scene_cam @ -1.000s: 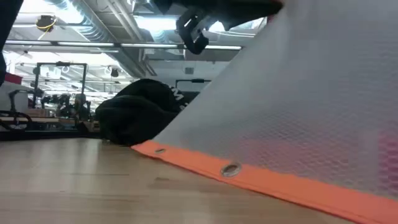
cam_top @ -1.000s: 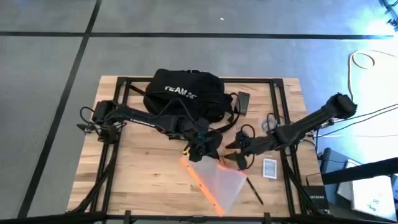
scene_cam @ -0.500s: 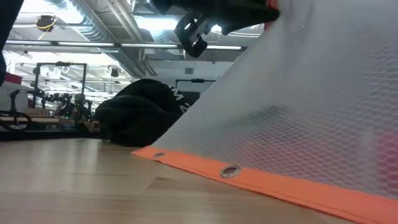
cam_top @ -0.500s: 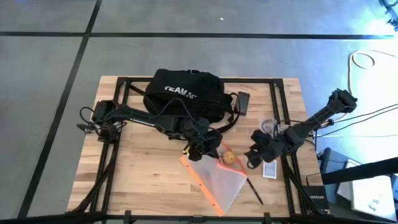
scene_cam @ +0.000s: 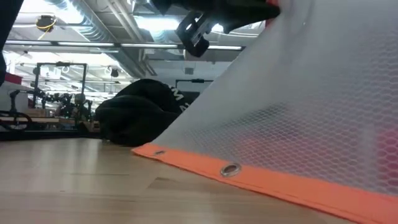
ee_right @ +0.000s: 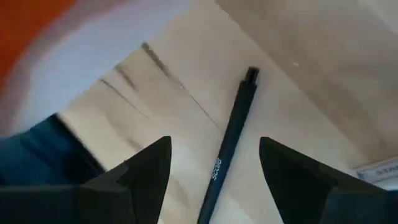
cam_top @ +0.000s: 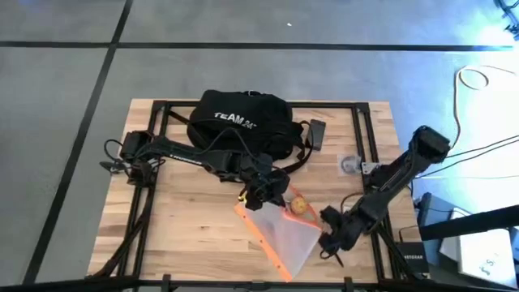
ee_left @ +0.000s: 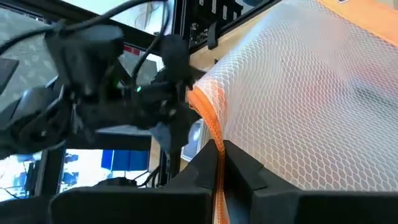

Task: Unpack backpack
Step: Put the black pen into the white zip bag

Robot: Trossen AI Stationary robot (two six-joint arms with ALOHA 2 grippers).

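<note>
Nearest the front edge of your wooden table (cam_top: 186,219), your right gripper (cam_top: 332,240) hangs low over a thin dark pen (ee_right: 229,150) lying flat on the wood. Its two fingers are wide apart, one on each side of the pen, and they hold nothing. If you close them now they could miss, because the pen lies slanted between them. The tips could also bump it so it rolls off the near edge.

A bit farther back, your left gripper (cam_top: 261,193) is pinched shut on the orange edge of the see-through mesh pouch with orange trim (cam_top: 284,237). That corner is lifted and the rest droops to the table. A small round orange thing (cam_top: 299,206) sits just beside the raised corner. If the left arm pulls, the pouch could drag over the pen, or slip out of the fingers.

Farthest away, the big black soft backpack with white letters (cam_top: 239,120) rests at the back middle of the table, close behind the left gripper but well apart from the right one.
</note>
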